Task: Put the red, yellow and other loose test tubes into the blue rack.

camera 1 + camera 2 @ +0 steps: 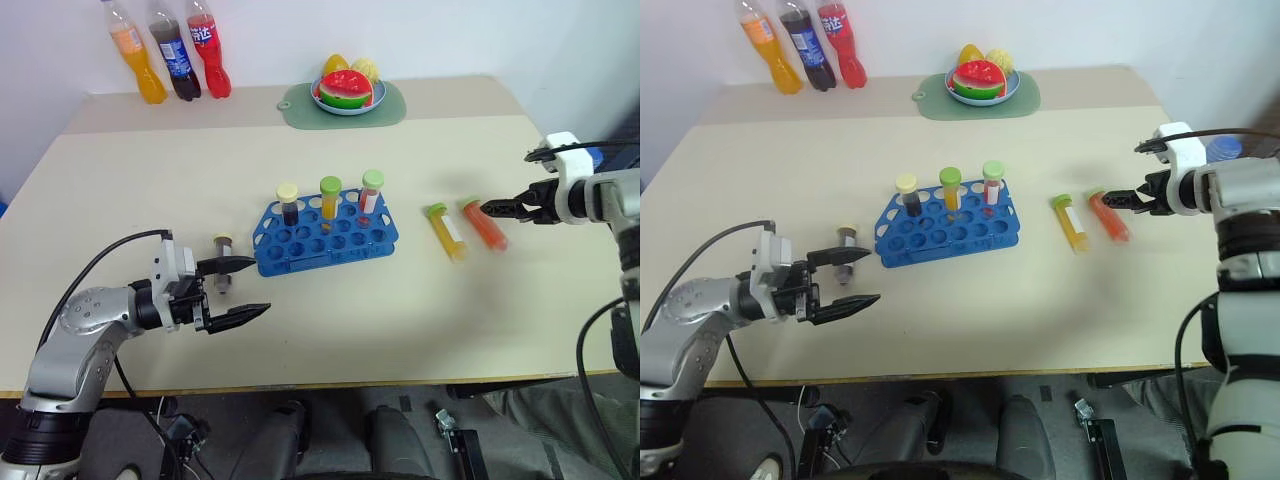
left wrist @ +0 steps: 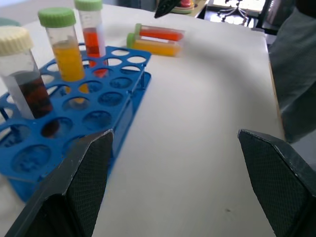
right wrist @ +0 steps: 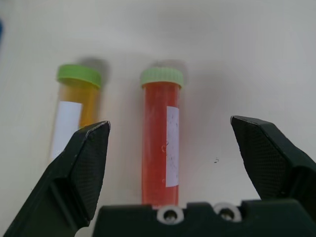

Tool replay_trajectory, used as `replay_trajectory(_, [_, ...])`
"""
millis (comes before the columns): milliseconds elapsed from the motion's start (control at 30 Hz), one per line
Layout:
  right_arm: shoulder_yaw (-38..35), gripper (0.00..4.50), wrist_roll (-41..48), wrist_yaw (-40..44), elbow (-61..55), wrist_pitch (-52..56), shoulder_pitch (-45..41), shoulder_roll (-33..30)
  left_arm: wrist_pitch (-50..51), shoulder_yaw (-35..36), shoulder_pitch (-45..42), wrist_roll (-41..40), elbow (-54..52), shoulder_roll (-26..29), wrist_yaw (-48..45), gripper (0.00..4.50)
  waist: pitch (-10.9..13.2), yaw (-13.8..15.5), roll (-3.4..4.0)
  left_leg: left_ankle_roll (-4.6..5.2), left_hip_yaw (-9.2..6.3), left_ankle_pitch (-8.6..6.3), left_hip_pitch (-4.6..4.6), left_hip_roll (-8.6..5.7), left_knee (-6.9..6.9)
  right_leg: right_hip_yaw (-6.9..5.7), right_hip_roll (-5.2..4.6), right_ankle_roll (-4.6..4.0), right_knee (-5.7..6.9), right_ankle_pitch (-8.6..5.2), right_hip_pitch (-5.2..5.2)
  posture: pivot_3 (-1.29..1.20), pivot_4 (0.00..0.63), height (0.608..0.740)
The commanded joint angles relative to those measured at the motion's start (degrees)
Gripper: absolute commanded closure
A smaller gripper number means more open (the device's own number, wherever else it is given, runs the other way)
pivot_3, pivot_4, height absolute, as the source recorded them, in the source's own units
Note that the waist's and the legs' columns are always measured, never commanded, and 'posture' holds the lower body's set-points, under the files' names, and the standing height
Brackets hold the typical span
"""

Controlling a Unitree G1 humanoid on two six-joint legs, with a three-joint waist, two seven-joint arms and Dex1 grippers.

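Right gripper (image 3: 168,148), jaws spread, straddled the red tube (image 3: 160,148) lying beside the yellow tube (image 3: 74,116); closing squarely mid-barrel would spare its neighbour. Left gripper (image 1: 243,290) stood spread, empty.

Rack (image 1: 325,238): blue. Loose tubes: red (image 1: 485,224) and yellow (image 1: 447,232), green caps, white labels; one dark, cream cap. Bench (image 1: 400,320): beige.
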Motion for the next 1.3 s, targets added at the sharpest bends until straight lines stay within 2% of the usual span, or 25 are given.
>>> replay_trajectory(33, [0.44, 0.18, -4.44, 0.49, 9.38, -4.38, -5.10, 1.90, 0.94, 3.48, 3.00, -1.68, -4.65, 0.46, 2.12, 0.33, 0.01, -0.03, 0.01, 0.00, 0.00, 0.00, 0.01, 0.00, 0.01, 0.00, 0.02, 0.00, 0.00, 0.00, 0.00, 0.00, 0.150, 0.740])
replay_trajectory(267, [-0.01, 0.18, -9.66, 0.22, 17.18, -9.62, -6.93, 6.63, 3.44, 8.49, 10.19, -3.96, -10.84, 0.34, 6.46, 0.33, 0.03, -0.04, 0.08, -0.04, -0.01, 0.02, 0.02, 0.00, 0.03, 0.02, 0.12, -0.01, 0.08, 0.00, -0.12, 0.00, 0.150, 0.740])
replay_trajectory(367, [-0.20, 1.49, -11.21, 0.15, 18.26, -10.85, -6.89, 7.73, 4.11, 9.86, 12.44, -4.81, -12.65, 0.31, 7.50, 0.29, 0.03, -0.05, 0.11, -0.05, -0.01, 0.03, 0.03, 0.00, 0.02, 0.04, 0.13, -0.01, 0.10, 0.00, -0.15, 0.00, 0.150, 0.740])
replay_trajectory(500, [-0.65, 3.53, -12.69, 0.05, 18.60, -11.75, -6.96, 8.13, 4.63, 10.32, 13.08, -5.48, -13.30, 0.37, 8.28, 0.29, 0.03, -0.02, 0.11, -0.08, -0.02, 0.04, 0.05, 0.01, 0.04, 0.04, 0.16, -0.02, 0.12, 0.00, -0.21, 0.00, 0.150, 0.740])
replay_trajectory(533, [-0.76, 3.73, -13.05, -0.67, 18.41, -12.70, -7.01, 7.84, 4.72, 9.91, 12.57, -5.38, -12.96, 0.35, 8.40, 0.29, 0.03, 0.00, 0.11, -0.08, -0.02, 0.04, 0.06, 0.00, 0.04, 0.04, 0.16, -0.02, 0.13, 0.00, -0.20, 0.00, 0.150, 0.740])
replay_trajectory(633, [-1.80, 3.73, -13.45, -1.40, 17.41, -15.26, -7.48, 6.29, 4.58, 8.61, 10.92, -4.97, -11.74, 0.30, 8.28, 0.29, 0.06, 0.04, 0.16, -0.09, -0.02, 0.05, 0.06, 0.00, 0.05, 0.04, 0.16, -0.02, 0.14, 0.01, -0.21, 0.00, 0.150, 0.740])
replay_trajectory(767, [-5.22, 3.73, -11.59, -0.75, 12.57, -28.07, -3.28, 1.09, 3.93, 7.11, 8.30, -4.37, -9.41, -0.42, 7.99, 0.29, 0.15, 0.35, 0.33, -0.11, -0.01, 0.06, 0.04, -0.02, 0.04, 0.04, 0.14, -0.02, 0.15, 0.01, -0.24, 0.00, 0.150, 0.740])
replay_trajectory(833, [-12.30, 3.73, -4.60, 3.91, 5.77, -34.77, 1.65, -0.75, 3.34, 5.95, 6.99, -3.68, -7.70, -1.09, 7.65, 0.29, 0.15, 0.37, 0.32, -0.12, 0.00, 0.06, 0.04, -0.02, 0.01, 0.04, 0.14, -0.01, 0.12, 0.01, -0.24, 0.00, 0.150, 0.740])
replay_trajectory(933, [-22.35, 3.73, 4.54, 4.08, -14.56, -34.80, 14.90, -0.94, 2.34, 4.35, 5.19, -2.58, -5.48, -2.03, 7.06, 0.29, 0.14, 0.16, 0.31, -0.09, 0.00, 0.04, 0.04, -0.01, 0.04, 0.03, 0.16, 0.00, 0.12, 0.01, 0.01, 0.00, 0.150, 0.740])
replay_trajectory(1000, [-28.55, 3.73, 10.29, -0.76, -32.56, -29.20, 25.64, 2.78, 1.31, 2.81, 3.11, -1.57, -3.18, -2.84, 6.46, 0.29, 0.13, 0.08, 0.32, -0.08, -0.02, 0.04, 0.05, 0.01, 0.04, 0.04, 0.17, 0.00, 0.15, 0.01, 0.01, 0.00, 0.150, 0.740])
replay_trajectory(1067, [-31.77, 3.73, 12.21, -8.05, -46.31, -27.42, 33.63, 7.91, 0.40, 1.56, 0.91, -0.64, -0.79, -3.71, 6.16, 0.29, 0.11, -0.03, 0.34, -0.07, 0.00, 0.05, 0.06, 0.04, 0.10, 0.09, 0.19, -0.01, 0.36, 0.01, -0.06, 0.00, 0.150, 0.740])
replay_trajectory(1200, [-29.80, 3.73, 11.44, -16.70, -61.89, -31.16, 42.96, 18.31, -1.26, -0.86, -3.30, 1.04, 3.33, -5.89, 5.99, 0.29, 0.11, 0.29, 0.36, -0.17, 0.06, 0.11, 0.07, 0.07, 0.18, 0.22, 0.17, -0.02, 0.58, 0.01, -0.18, 0.00, 0.150, 0.740])
replay_trajectory(1300, [-27.95, 3.73, 13.24, -22.39, -66.11, -32.54, 43.61, 27.15, -1.70, -2.89, -6.14, 1.89, 5.13, -7.56, 5.91, 0.29, 0.11, 0.28, 0.34, -0.18, 0.05, 0.12, 0.07, 0.06, 0.21, 0.22, 0.24, -0.02, 0.62, 0.01, -0.17, 0.00, 0.150, 0.740])
